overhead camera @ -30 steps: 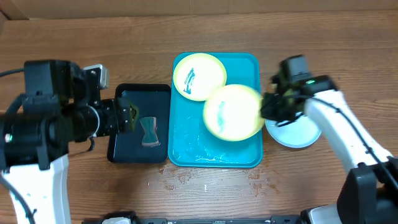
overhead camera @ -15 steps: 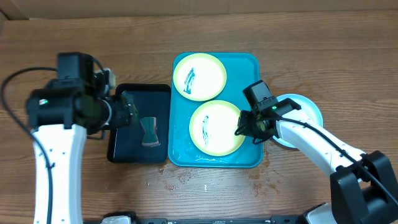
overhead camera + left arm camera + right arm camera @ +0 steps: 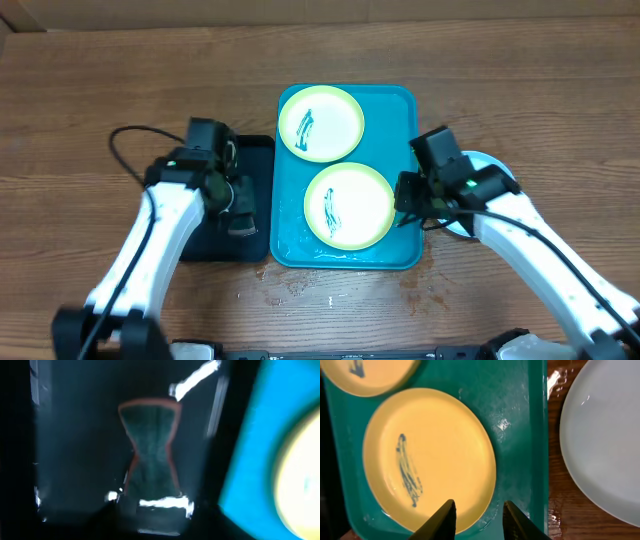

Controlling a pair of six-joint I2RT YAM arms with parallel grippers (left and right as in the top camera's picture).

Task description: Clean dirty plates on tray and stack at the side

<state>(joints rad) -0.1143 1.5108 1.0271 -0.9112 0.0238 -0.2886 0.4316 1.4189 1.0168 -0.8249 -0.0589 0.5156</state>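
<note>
Two plates with dark smears lie flat on the turquoise tray (image 3: 402, 108): one at the far end (image 3: 320, 122), one nearer (image 3: 348, 205) (image 3: 427, 455). A whitish plate without a smear (image 3: 490, 162) (image 3: 605, 445) rests on the table right of the tray, partly under my right arm. My right gripper (image 3: 410, 200) (image 3: 479, 512) is open above the near plate's right rim, one finger over the plate and the other over the tray. My left gripper (image 3: 238, 208) is down over the hourglass-shaped sponge (image 3: 150, 445); that view is dark and blurred, so its jaws do not show.
The sponge lies in a small black tray (image 3: 255, 150) directly left of the turquoise tray. Wet patches shine on the turquoise tray's floor (image 3: 505, 425) and on the wood beside it (image 3: 555, 385). A cardboard wall runs along the table's far edge (image 3: 150, 12).
My right gripper lowered the near plate flat onto the tray and opened off it. My left arm swung down and right onto the black tray over the sponge.
</note>
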